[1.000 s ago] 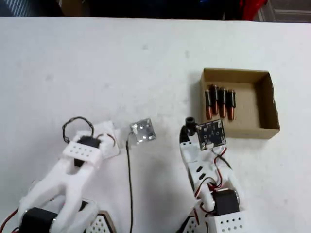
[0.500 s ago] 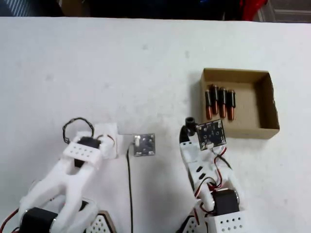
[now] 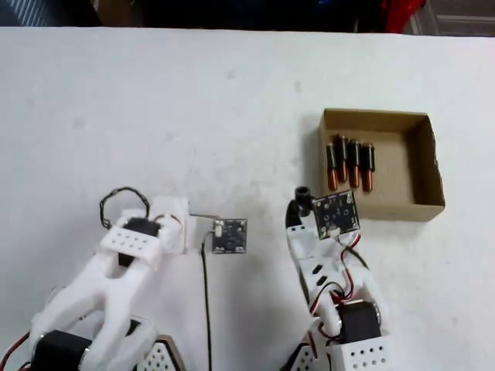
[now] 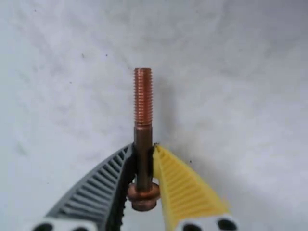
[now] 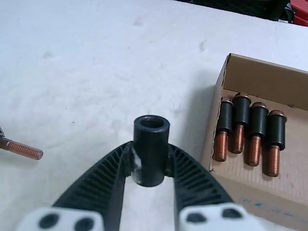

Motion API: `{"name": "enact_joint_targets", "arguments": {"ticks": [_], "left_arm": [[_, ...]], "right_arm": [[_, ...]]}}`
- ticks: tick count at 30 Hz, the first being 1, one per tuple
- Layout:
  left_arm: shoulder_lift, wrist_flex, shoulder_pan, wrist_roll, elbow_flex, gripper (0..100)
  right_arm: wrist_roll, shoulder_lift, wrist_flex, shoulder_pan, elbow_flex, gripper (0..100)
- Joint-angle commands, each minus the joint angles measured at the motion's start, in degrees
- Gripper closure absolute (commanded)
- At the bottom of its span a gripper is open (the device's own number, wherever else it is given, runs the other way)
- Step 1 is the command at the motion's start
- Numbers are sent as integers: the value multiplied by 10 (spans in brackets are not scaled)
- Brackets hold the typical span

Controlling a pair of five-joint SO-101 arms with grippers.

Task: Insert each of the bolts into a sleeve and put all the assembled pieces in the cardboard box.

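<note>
Near left: left gripper (image 4: pixel 143 149) clamped on a copper bolt (image 4: pixel 143 110), pinching the plain shank just above the head. The threaded end sticks out free over the white table (image 3: pixel 193 100), aimed right toward the other arm. Near centre-right: right gripper (image 5: pixel 150 150) squeezed around a black sleeve (image 5: pixel 151 132), held roughly upright w/ its bore open at the top. Bolt tip & sleeve are apart, not yet lined up. Far right: cardboard box (image 3: pixel 396 166) w/ four assembled pcs (image 3: pixel 349 164) lying side by side in its left part, each a bolt already through a sleeve. Judgement: most of the job looks done, and the held bolt & sleeve look like the last pair, as far as can be told. Left to do: mate bolt w/ sleeve, then put that pc in the box.
</note>
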Motion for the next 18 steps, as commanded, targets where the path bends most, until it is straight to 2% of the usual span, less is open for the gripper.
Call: {"name": "enact_joint_targets", "arguments": {"ticks": [1,14,18], "left_arm": [[-23,-10,0,-2,-2,841],[-29,-10,-5,-1,-16,853],[-29,-9,-1,51,-48,850]], "right_arm": [[-1,-6,-15,4,-3,981],[-1,-6,-15,5,-3,981],[-1,-6,-15,5,-3,981]]}}
